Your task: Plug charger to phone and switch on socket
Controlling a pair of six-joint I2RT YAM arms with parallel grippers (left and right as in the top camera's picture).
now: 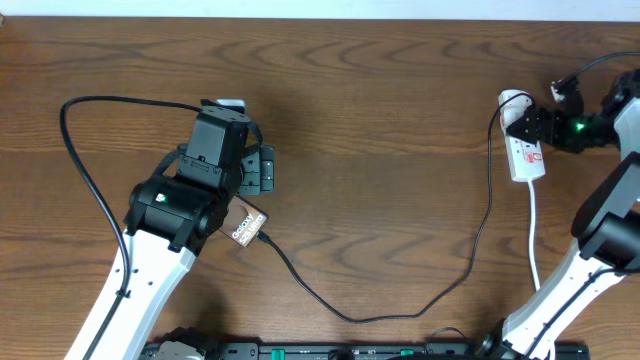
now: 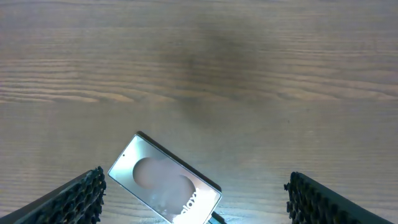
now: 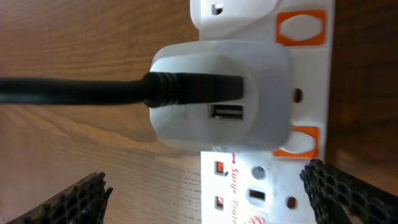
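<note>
The phone [image 2: 165, 180], a brown slab with darker round patches and white lettering, lies tilted on the table between my left gripper's [image 2: 202, 202] open fingers and below them. In the overhead view the phone [image 1: 247, 226] is half hidden under the left gripper [image 1: 256, 170]. The charger cable [image 1: 400, 312] runs from the phone's end to a white adapter [image 3: 217, 93] plugged into the socket [image 3: 261, 186]. Its plug tip [image 2: 216, 218] touches the phone's bottom edge; I cannot tell whether it is seated. My right gripper [image 3: 211, 199] is open and hovers over the socket [image 1: 527, 150], beside orange-red switches [image 3: 298, 140].
The table is brown wood. The socket's white lead [image 1: 533, 240] runs toward the front edge beside the right arm's base [image 1: 560, 300]. A thicker black robot cable [image 1: 85, 160] loops at the left. The table's back edge [image 1: 320, 18] lies at the top.
</note>
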